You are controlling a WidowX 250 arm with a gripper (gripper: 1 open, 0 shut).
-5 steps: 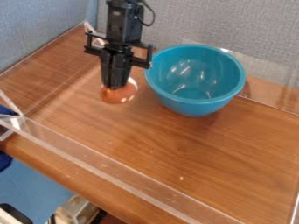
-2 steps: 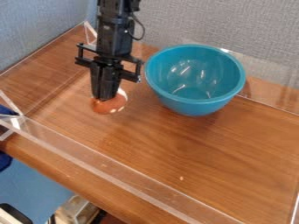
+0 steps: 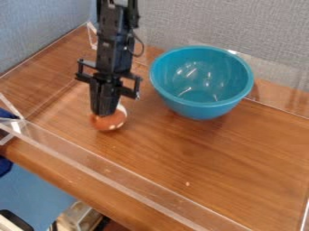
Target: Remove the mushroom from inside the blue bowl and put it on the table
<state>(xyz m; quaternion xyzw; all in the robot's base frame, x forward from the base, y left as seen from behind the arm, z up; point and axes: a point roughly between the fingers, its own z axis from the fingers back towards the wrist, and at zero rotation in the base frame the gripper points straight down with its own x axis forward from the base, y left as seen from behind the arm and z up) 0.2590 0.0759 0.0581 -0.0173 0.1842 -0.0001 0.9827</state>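
My black gripper point(image 3: 107, 112) points down at the left of the table point(image 3: 182, 149), shut on the mushroom point(image 3: 110, 122). The orange-brown cap shows, just under the fingertips and right at the wood surface, and a bit of white shows beside the fingers on the right; the rest is hidden between the fingers. I cannot tell whether the cap touches the table. The turquoise blue bowl point(image 3: 203, 83) stands upright to the right of the gripper, apart from it, with nothing visible inside.
Clear acrylic walls point(image 3: 145, 185) run along the table's front and left edges, and another stands behind the bowl. A grey wall backs the scene. Bare wood lies in front of the bowl and the gripper.
The gripper has moved left and down toward the front, away from the bowl, carrying the mushroom closer to the tabletop. The bowl has not moved.
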